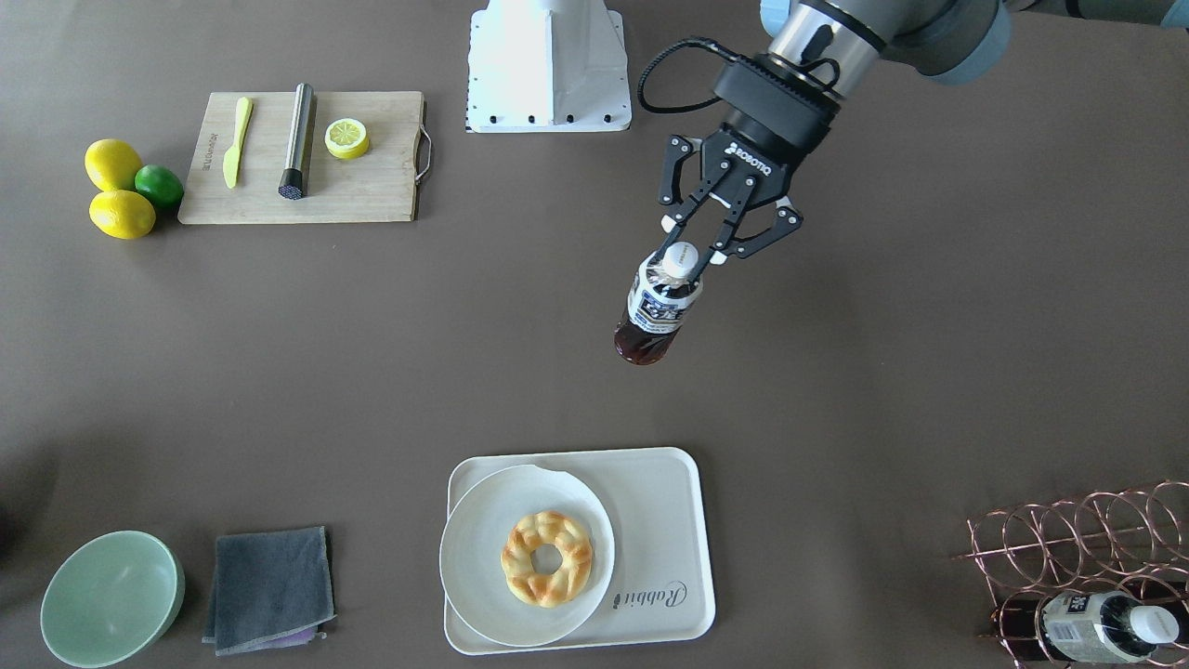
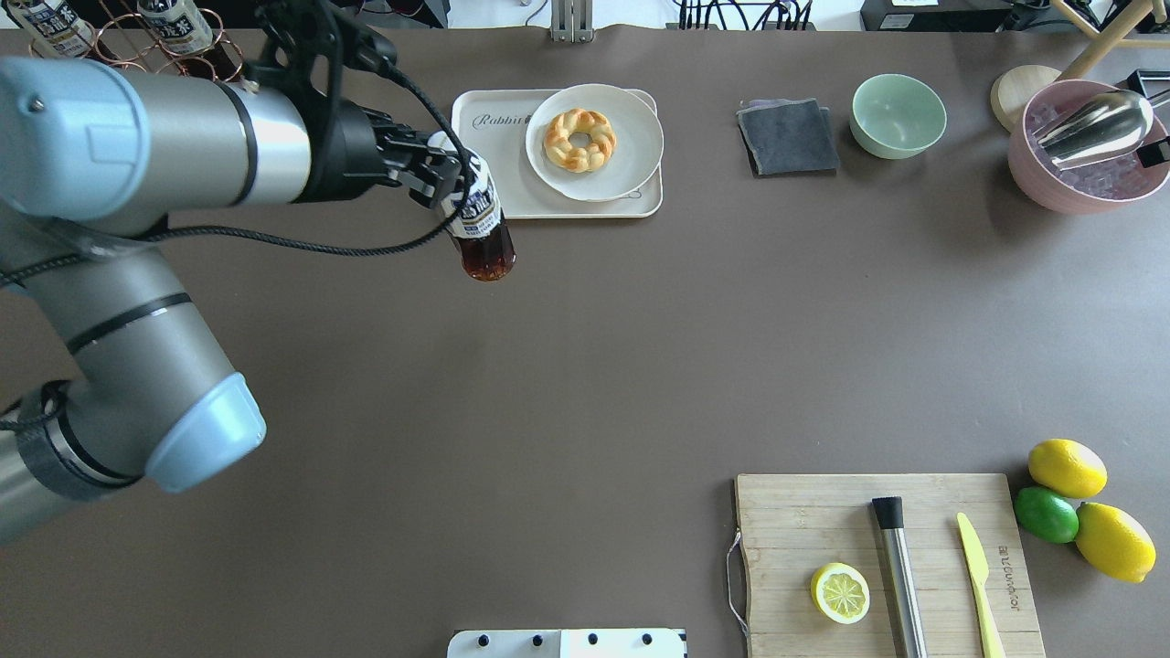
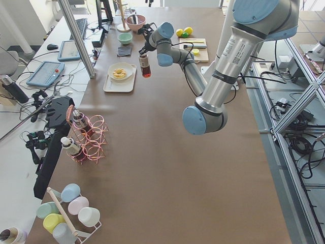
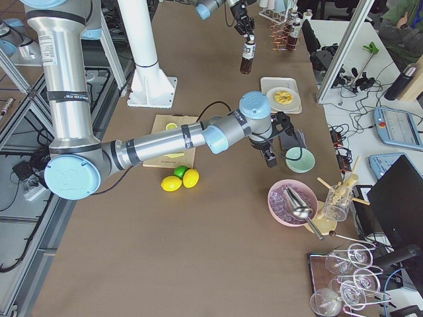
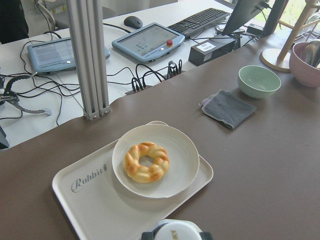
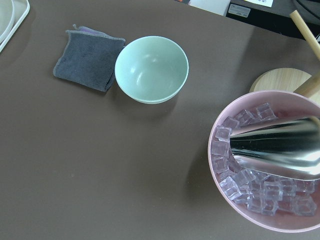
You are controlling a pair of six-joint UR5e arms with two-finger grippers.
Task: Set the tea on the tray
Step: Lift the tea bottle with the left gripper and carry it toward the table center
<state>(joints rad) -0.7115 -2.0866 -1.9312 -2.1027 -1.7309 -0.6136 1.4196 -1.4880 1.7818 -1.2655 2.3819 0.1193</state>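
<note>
Along the bottom edge of the front-facing view sit a green bowl [image 1: 111, 599] and a folded grey cloth [image 1: 269, 587], with the tray [image 1: 664, 520] at lower centre. A white plate [image 1: 474, 567] carrying a ring pastry [image 1: 546, 558] fills the tray's left part. The strip on the tray's right, by the "Rabbit" script, is bare. In the lower right corner a copper wire rack [image 1: 1087, 534] holds another bottle [image 1: 1096, 627].

Mid-frame, well apart from the tray, the tea [image 1: 655, 311] hangs tilted and lifted off the table. The left gripper [image 1: 685, 253] has its fingers pinched together on the bottle's white-capped neck.

Farther back, at upper left, a cutting board [image 1: 372, 186] carries a yellow knife [image 1: 237, 141], a steel rod [image 1: 297, 141] and a lemon half [image 1: 346, 137], with whole citrus fruits [image 1: 121, 190] beside it.

In the right-side view the right gripper [image 4: 270, 158] hangs near the green bowl. Its fingers are spread open.
</note>
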